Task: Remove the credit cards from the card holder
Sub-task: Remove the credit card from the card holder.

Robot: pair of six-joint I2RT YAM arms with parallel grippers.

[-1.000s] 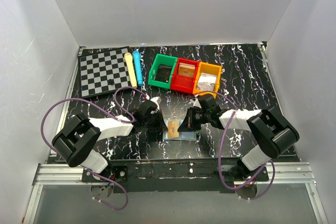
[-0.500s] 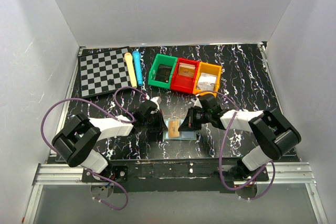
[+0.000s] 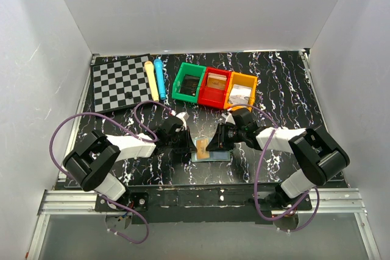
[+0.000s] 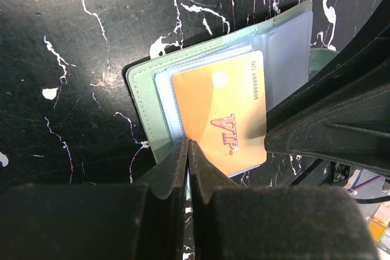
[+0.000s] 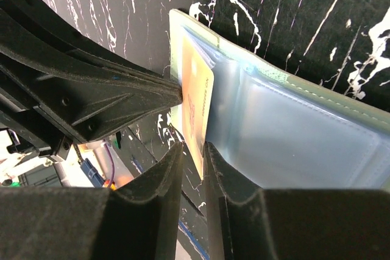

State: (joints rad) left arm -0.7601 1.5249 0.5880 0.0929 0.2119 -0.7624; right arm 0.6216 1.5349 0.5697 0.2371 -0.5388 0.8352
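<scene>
The card holder lies open on the black marbled table, pale green-blue with clear sleeves; it also shows in the top view and the right wrist view. A tan-orange credit card marked VIP sticks partly out of a sleeve, tilted up on edge in the right wrist view. My left gripper is shut on the holder's near edge, pinching a thin sleeve. My right gripper is opening slightly round the card's lower edge. In the top view both grippers meet over the holder, the left and the right.
Green, red and orange bins stand in a row at the back. A checkerboard lies back left beside a yellow stick and a blue stick. White walls enclose the table.
The orange card has tipped up and shifted slightly out of the holder. My right gripper has risen a little. My left arm has barely moved.
</scene>
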